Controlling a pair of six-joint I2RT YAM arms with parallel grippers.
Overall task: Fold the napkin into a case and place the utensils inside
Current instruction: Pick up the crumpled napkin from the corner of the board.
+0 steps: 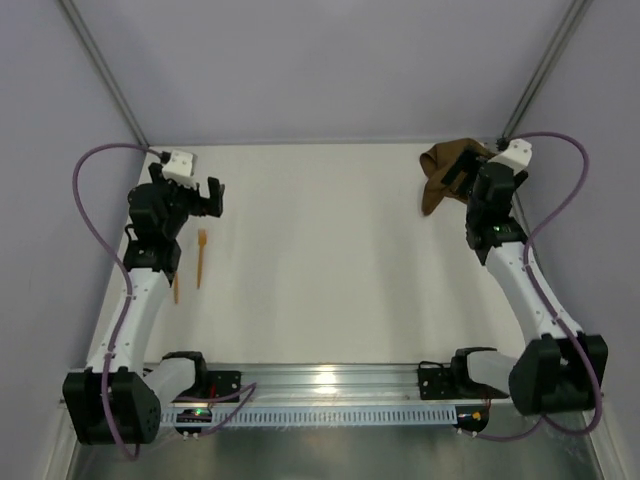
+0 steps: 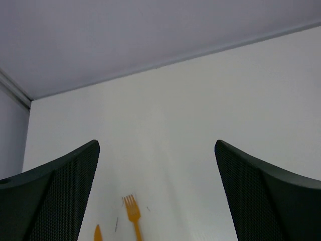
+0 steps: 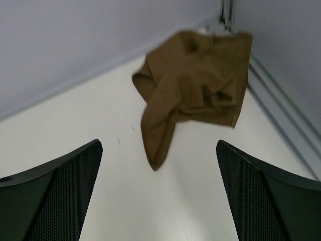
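Napkin (image 1: pixel 437 182) (image 3: pixel 193 88): dark brown cloth, soft and matte, crumpled in a loose heap with one narrow tail drooping toward the near side. It sits in the far right corner of the table (image 1: pixel 320 260), unfolded, its far edge up against the grey metal rail (image 3: pixel 281 108) at the foot of the wall (image 1: pixel 320 60).

Right gripper (image 1: pixel 462 172) (image 3: pixel 158 143): jaws spread wide, nothing between them, held high above the table; black textured fingers (image 3: pixel 55 191).

Fork (image 1: pixel 200 256) (image 2: pixel 133 215): thin, orange-tan, flat on the table near the left edge, tines toward the far wall.

Second utensil (image 1: pixel 176 290) (image 2: pixel 98 233): same colour, just beside the fork on its left, partly hidden by the left arm; shape cannot be told.

Left gripper (image 1: pixel 205 198) (image 2: pixel 156 145): released, empty, held above the table beyond the fork.

Table: white, smooth, matte. A broad stretch separates the utensils on the left from the napkin on the right.
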